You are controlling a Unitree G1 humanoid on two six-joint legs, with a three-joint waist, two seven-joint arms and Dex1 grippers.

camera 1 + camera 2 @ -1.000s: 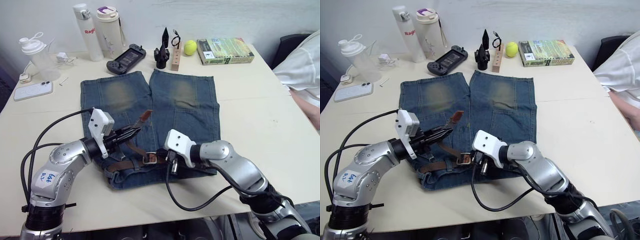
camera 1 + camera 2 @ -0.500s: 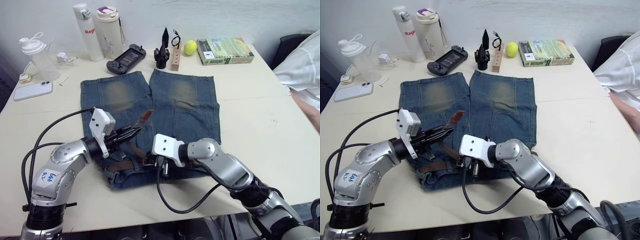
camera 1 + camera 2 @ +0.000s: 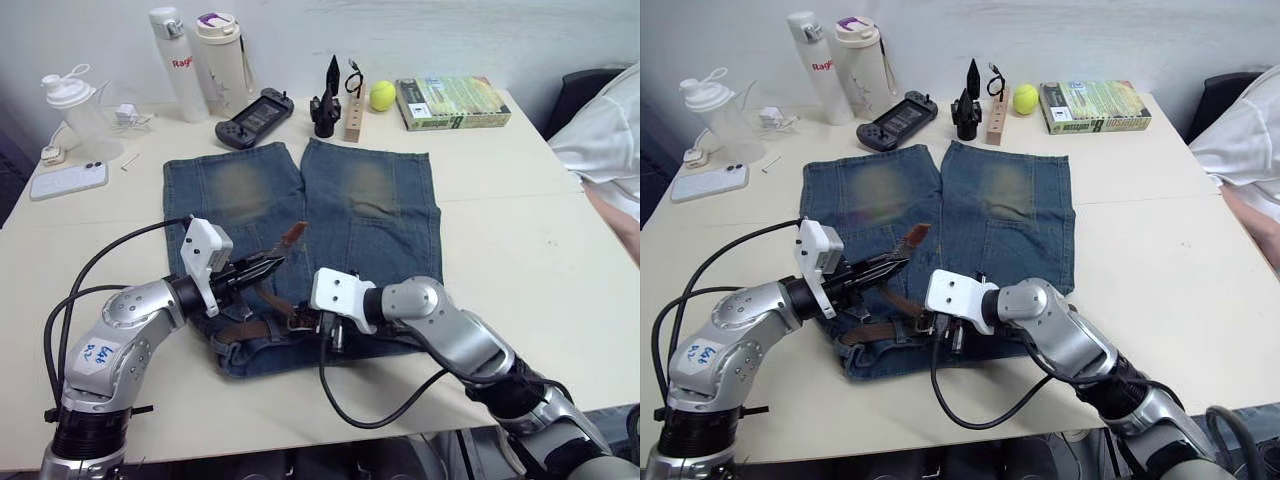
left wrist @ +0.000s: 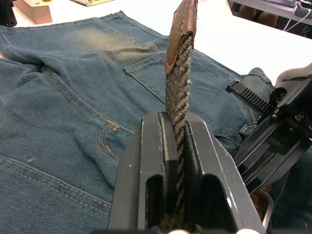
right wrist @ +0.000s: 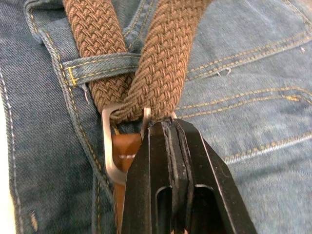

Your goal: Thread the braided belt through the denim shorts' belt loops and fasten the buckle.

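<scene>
Shorts (image 3: 340, 215) lie flat on the pale tabletop (image 3: 500, 240), legs pointing to the far side, waistband at the near edge. Belt (image 5: 165, 63) runs along the waistband, partly threaded; in the right wrist view a braided length passes under a belt loop (image 5: 100, 62) and a second length crosses over it, both meeting at the buckle (image 5: 113, 146).

Left hand (image 3: 268, 268) is over the left part of the waistband, clenched on the braided part of the belt just short of its leather tip (image 4: 183, 29). The tip sticks up and away from the fingers, clear of the denim.

Right hand (image 5: 168, 131) is at the middle of the waistband, near the left hand. Its fingers (image 5: 146, 165) are pressed together with their tips right at the buckle frame (whether they pinch metal or belt, cannot tell). Brown leather shows behind the frame.

Far side of the tabletop: two bottles (image 3: 200, 60), a game controller (image 3: 252, 115), a tennis ball (image 3: 381, 95), a book (image 3: 452, 102). Phone (image 3: 68, 180) at far left. A person's white sleeve (image 3: 605, 140) at the right edge.
</scene>
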